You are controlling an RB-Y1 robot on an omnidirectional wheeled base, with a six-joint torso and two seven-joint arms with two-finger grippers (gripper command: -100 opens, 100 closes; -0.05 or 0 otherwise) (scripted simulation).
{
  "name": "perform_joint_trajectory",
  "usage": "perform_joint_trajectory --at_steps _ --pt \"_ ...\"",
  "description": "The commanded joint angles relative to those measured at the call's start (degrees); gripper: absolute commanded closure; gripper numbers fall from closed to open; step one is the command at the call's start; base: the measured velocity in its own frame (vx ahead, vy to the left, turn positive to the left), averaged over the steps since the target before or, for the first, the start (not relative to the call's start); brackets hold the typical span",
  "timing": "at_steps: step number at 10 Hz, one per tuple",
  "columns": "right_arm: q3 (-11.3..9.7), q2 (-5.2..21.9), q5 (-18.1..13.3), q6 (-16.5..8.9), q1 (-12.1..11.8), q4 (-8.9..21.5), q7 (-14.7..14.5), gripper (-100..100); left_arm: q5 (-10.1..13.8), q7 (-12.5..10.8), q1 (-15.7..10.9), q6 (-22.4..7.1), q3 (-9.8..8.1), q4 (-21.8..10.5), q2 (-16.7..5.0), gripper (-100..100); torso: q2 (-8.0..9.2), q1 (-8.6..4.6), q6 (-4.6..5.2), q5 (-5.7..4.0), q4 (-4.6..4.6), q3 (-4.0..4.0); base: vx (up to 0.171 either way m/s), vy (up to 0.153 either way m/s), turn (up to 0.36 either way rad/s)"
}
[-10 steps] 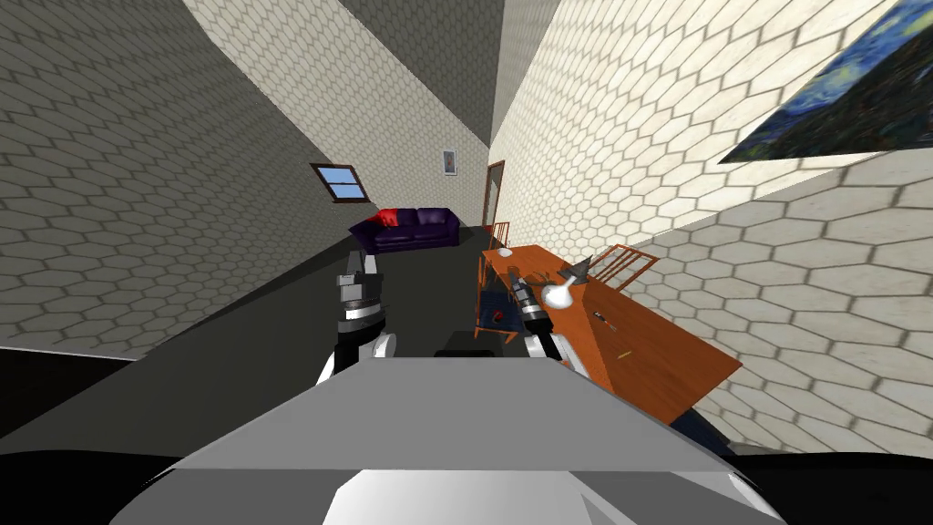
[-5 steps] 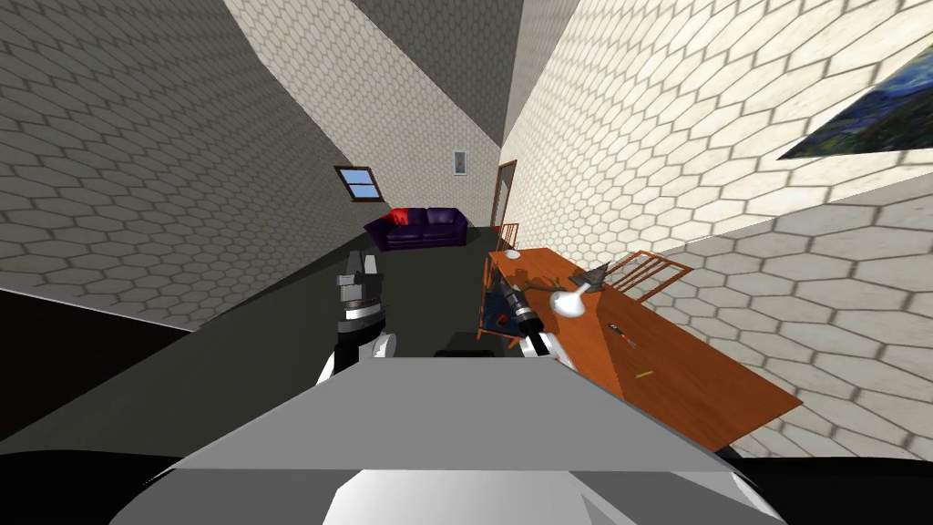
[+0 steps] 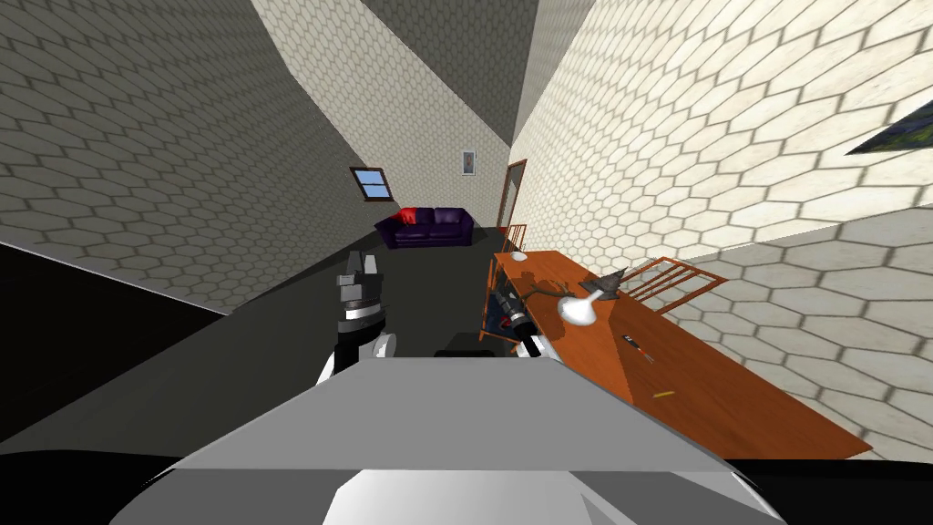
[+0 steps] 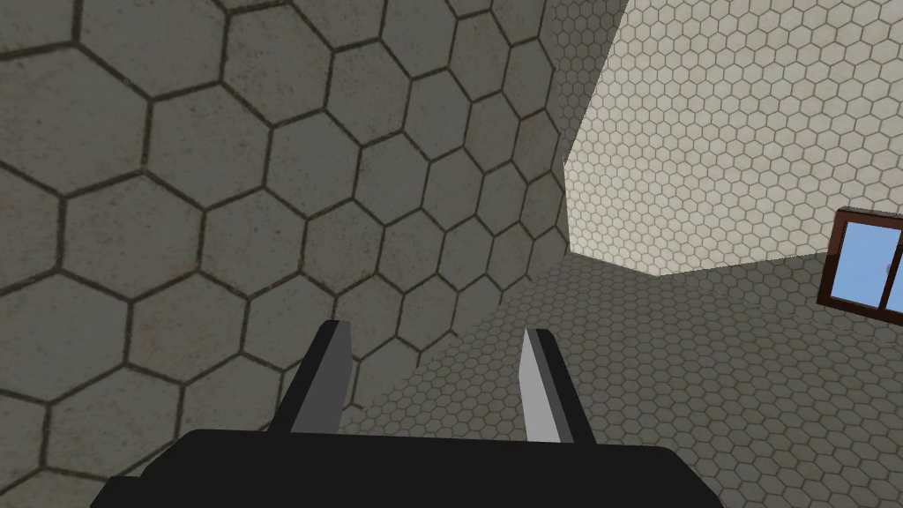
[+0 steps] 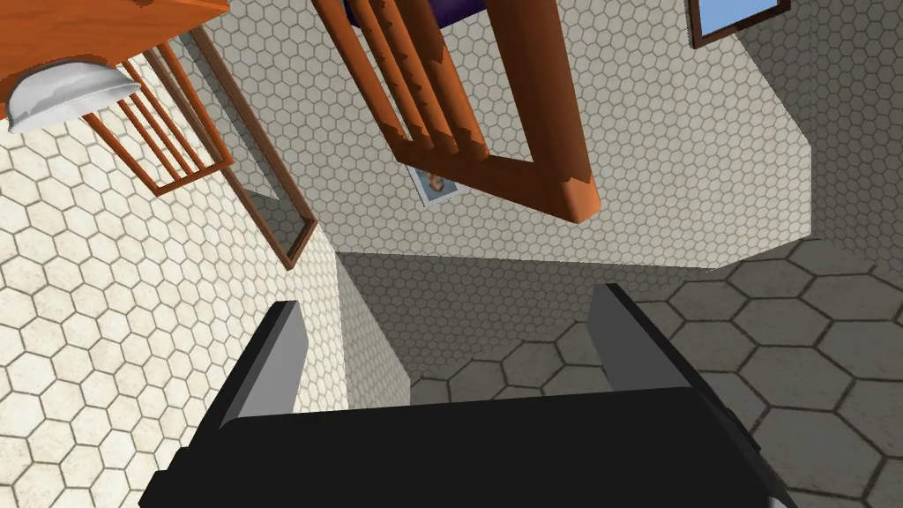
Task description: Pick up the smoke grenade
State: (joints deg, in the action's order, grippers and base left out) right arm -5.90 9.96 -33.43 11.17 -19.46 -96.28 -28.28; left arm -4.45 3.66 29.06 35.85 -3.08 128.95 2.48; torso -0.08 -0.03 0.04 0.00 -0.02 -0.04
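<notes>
Hex-tiled room, long wooden table (image 3: 729,410) on the right: approach step, nothing was picked up yet.
Nearest, left gripper (image 4: 432,344) and right gripper (image 5: 450,313) hung with jaws apart and empty, the right at the table's left edge. Just beyond a small yellow stick (image 3: 662,394) lay what I took for the smoke grenade (image 3: 635,344): slim, dark, flat on the tabletop, long axis roughly along the table; which end led, I couldn't tell. Farther stood a white flask (image 3: 579,310). I reckoned the next move called for the right arm swinging over and closing across that narrow body.
</notes>
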Motion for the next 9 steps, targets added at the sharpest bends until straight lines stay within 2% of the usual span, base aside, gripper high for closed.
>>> perform_joint_trajectory --at_steps 1,2,3,4,5,6,7,8,9 --pt "-1.04 0.54 -2.71 -1.36 0.84 2.86 -1.72 -100 0.0 0.0 0.0 0.0 0.0 0.0 0.0 0 0.0 0.0 0.0 0.0 0.0 0.0 0.013 -0.013 0.142" --pt "-1.04 0.54 -2.71 -1.36 0.84 4.26 -1.72 -100 0.0 0.0 0.0 0.0 0.0 0.0 0.0 0 0.0 -0.01 -0.01 0.0 0.0 0.0 0.011 -0.013 0.094" --pt "-2.04 0.99 -5.13 -2.44 1.53 6.13 -3.23 -100 0.0 0.0 0.0 0.0 0.0 0.0 0.0 0 0.01 -0.01 0.01 0.0 0.0 0.0 0.013 -0.013 0.155" --pt "-2.04 0.99 -5.13 -2.44 1.53 7.55 -3.23 -100 0.0 0.0 -0.01 0.0 0.0 0.0 0.0 0 -0.07 0.02 -0.14 -0.07 -0.06 -0.06 0.009 -0.018 0.096" --pt "-3.06 1.5 -7.46 -3.5 2.22 9.92 -4.7 -100 0.0 0.0 0.0 0.0 0.0 0.0 0.0 0 -0.22 0.09 -0.18 -0.09 -0.13 -0.18 0.015 -0.023 0.137" --pt "-3.06 1.5 -7.58 -3.5 2.22 10.88 -4.7 -100 0.0 0.0 -0.01 0.0 0.0 0.0 0.0 0 -0.42 0.2 -0.41 -0.22 -0.31 -0.37 0.012 -0.016 0.097" --pt "-4.1 2.06 -9.81 -4.52 2.92 13.34 -6.14 -100 0.0 0.0 0.0 0.0 0.0 0.0 0.0 0 -0.61 0.32 -0.43 -0.23 -0.39 -0.5 0.018 -0.01 0.159" --pt "-4.1 2.06 -10.03 -4.52 2.92 14.22 -6.14 -100 0.0 0.0 -0.01 0.0 0.0 0.0 0.0 0 -0.79 0.4 -0.54 -0.27 -0.47 -0.63 0.017 -0.006 0.092" --pt "-5.16 2.68 -12.37 -5.52 3.63 16.63 -7.52 -100 0.0 0.0 0.0 0.0 0.0 0.0 0.0 0 -0.88 0.44 -0.51 -0.26 -0.49 -0.69 0.021 -0.007 0.224"
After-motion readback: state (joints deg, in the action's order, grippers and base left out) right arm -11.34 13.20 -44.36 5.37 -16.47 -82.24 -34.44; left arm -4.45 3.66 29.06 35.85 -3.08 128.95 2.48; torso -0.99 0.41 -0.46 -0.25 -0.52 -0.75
